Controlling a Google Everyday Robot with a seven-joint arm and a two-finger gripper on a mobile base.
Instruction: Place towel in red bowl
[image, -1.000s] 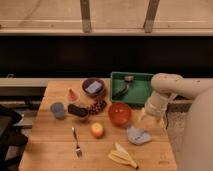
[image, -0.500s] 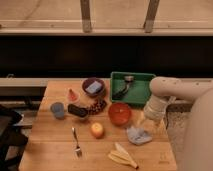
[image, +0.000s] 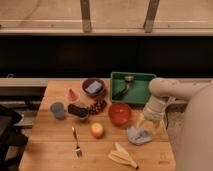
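The red bowl (image: 120, 114) stands on the wooden table (image: 50, 150), right of centre. The towel (image: 138, 135), a crumpled blue-grey cloth, lies on the table just right of and in front of the bowl. My gripper (image: 143, 124) hangs from the white arm (image: 161, 97), which reaches in from the right. It is directly over the towel's far edge, still well above it, and hides part of it.
A green tray (image: 141, 92) holding a dark tool (image: 123, 89) sits behind the bowl. A purple bowl (image: 93, 86), grapes (image: 97, 106), a blue cup (image: 57, 109), an apple (image: 97, 130), a fork (image: 76, 142) and a banana (image: 122, 156) lie around it.
The arm has lowered and moved slightly left, bringing my gripper down toward the towel. The towel and bowl stay in place.
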